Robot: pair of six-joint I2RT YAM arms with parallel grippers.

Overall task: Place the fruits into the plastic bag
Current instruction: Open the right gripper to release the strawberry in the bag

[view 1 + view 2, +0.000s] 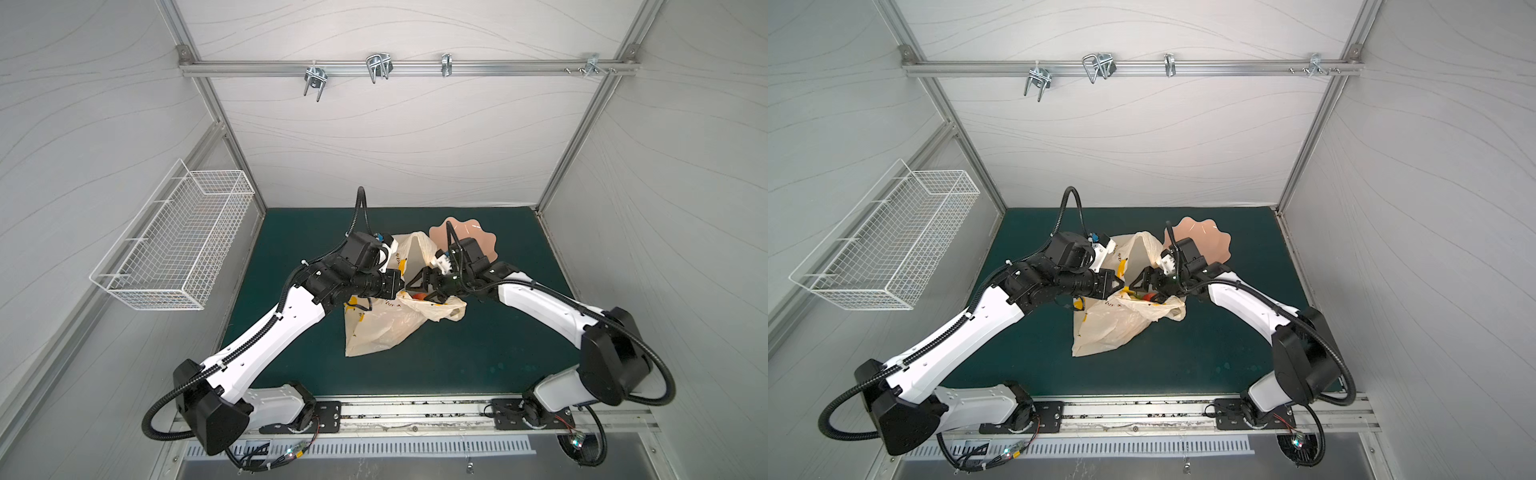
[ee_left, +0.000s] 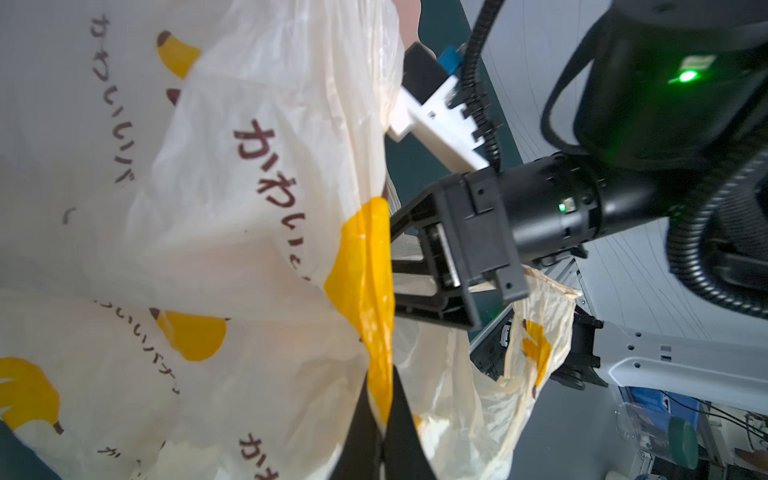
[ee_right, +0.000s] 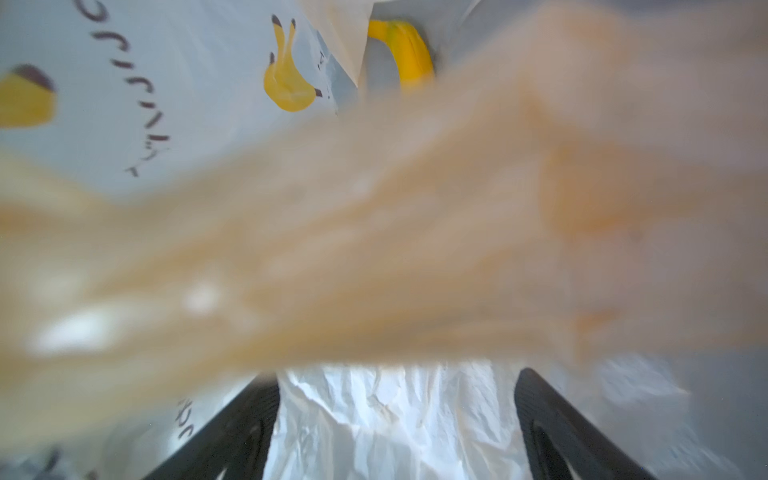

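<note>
The bag is clamped by its rim in the fully closed left gripper. The right gripper is spread wide and empty within the bag mouth. The banana and a red fruit are seen just ahead of it, inside the bag.

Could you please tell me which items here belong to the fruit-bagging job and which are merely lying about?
Job: plastic bag, clamped by the shut left pincer; toy banana and a red fruit inside it; open right pincer at its mouth.
Lying about: pink wavy dish; white wire basket; metal hooks.
</note>
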